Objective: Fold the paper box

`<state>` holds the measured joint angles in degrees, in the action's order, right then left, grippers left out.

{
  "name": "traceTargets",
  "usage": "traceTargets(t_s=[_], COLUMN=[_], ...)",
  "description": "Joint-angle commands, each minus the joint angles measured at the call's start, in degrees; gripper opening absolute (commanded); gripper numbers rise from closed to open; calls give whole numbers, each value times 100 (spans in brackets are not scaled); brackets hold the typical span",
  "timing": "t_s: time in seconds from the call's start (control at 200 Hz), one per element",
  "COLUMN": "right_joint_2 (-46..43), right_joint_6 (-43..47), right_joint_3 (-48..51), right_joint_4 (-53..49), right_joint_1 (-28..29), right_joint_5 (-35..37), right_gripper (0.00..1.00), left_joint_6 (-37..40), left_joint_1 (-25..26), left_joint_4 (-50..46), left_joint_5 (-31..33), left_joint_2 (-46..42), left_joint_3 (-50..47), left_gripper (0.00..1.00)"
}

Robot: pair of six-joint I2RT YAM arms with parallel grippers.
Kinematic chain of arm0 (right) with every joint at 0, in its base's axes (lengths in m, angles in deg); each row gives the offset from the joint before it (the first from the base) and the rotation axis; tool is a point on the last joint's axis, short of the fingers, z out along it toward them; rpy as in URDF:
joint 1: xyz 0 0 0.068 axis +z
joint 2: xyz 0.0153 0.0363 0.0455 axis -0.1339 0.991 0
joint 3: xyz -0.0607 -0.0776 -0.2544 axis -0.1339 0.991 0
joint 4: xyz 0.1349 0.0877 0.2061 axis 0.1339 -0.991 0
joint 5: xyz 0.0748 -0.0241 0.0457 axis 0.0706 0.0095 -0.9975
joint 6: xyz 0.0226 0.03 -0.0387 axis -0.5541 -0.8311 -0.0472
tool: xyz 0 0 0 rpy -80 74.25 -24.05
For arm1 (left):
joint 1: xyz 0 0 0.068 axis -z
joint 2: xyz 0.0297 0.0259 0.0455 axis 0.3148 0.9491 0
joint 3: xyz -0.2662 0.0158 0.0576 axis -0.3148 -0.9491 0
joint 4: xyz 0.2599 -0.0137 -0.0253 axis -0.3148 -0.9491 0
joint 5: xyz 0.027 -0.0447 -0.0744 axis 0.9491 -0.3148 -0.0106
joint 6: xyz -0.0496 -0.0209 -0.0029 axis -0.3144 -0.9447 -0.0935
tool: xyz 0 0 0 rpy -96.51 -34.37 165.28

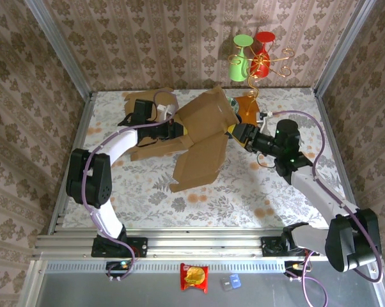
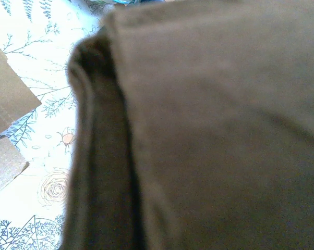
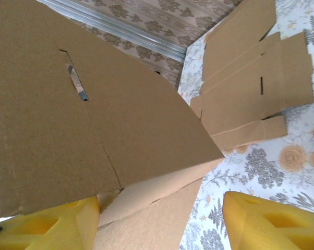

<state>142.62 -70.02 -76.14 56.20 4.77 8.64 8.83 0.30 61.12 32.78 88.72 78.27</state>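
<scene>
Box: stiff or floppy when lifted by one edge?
Probably light and floppy overall: the box is thin creased cardboard, one flap sagging to the table. Panels likely stay stiff but hinge at creases. Slots may tear if pulled hard.

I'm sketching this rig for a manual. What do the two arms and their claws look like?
The left arm and right arm have white links and black joints, each trailed by a purple cable. The right claw has chunky yellow fingers.
</scene>
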Motion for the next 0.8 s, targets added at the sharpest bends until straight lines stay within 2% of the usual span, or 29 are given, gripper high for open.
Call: traceTargets(t_s=[0.0,0.235,0.435,0.56,0.68,0.795], right_joint_2=[164,132,-533,-1033,-1213,-959], right_joint_6=[-124,54,789,996,723,659], right_joint_3=[-231,-211,-472,-557,-616,-1042], right_joint_4=[460,220,-1047,-1677,-1408,-1331], right_joint_1=[174,299,191,-124,-586,-878], right_joint_5=[293,430,227,-144,-791,-1113], right_gripper=[65,64,63,60,57,53], left_joint_6=[-96,-126,-282,-282,-281,-259], left_joint_1=[-29,-54,-151,-193,-196,-198], left_joint_4=[161,179,311,312,304,272], left_joint_5=[-204,-188,-188,-202,-241,-264], left_joint_2=[-131,-138,-121,-104,-48,-9], left_joint_3=[-77,-73,-121,-105,-48,1], left_gripper=[0,0,0,0,0,0])
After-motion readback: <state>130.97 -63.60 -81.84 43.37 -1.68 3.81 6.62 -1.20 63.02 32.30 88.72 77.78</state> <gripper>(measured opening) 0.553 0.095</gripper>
